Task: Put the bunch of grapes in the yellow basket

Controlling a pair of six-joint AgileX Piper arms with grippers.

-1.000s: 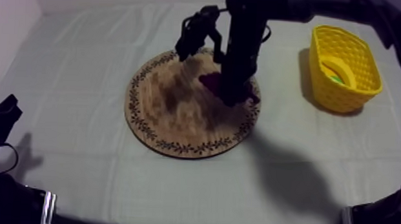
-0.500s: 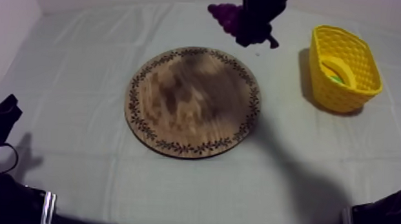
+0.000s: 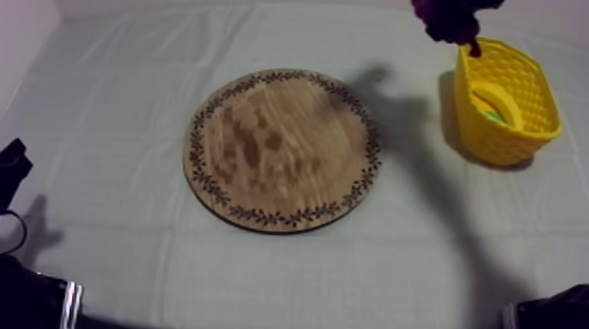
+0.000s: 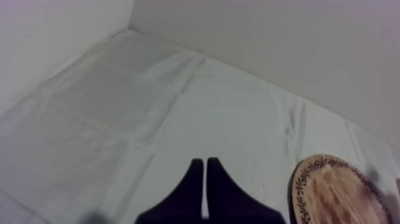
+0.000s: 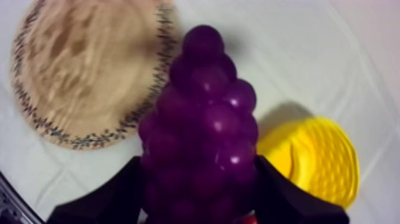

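The purple bunch of grapes (image 3: 445,15) hangs high in the air just beyond the far-left corner of the yellow basket (image 3: 506,102). My right gripper (image 5: 199,199) is shut on it, and one black finger (image 5: 110,193) presses each side of the bunch of grapes (image 5: 205,113). The round wooden board (image 3: 283,149) lies bare in the middle of the table. From the right wrist, the board (image 5: 83,71) and the basket (image 5: 324,161) both lie far below the bunch. My left gripper (image 4: 205,176) rests low at the left, its fingers together as a narrow wedge over the cloth.
Something yellow and something green (image 3: 493,109) lie inside the basket. The grey-white cloth (image 3: 121,83) stretches wide around the board. My left arm (image 3: 1,177) sits at the near left edge of the table.
My right gripper has lifted the grapes off the board and carried them up and to the right, towards the basket. The board is now bare. The left arm has not moved.
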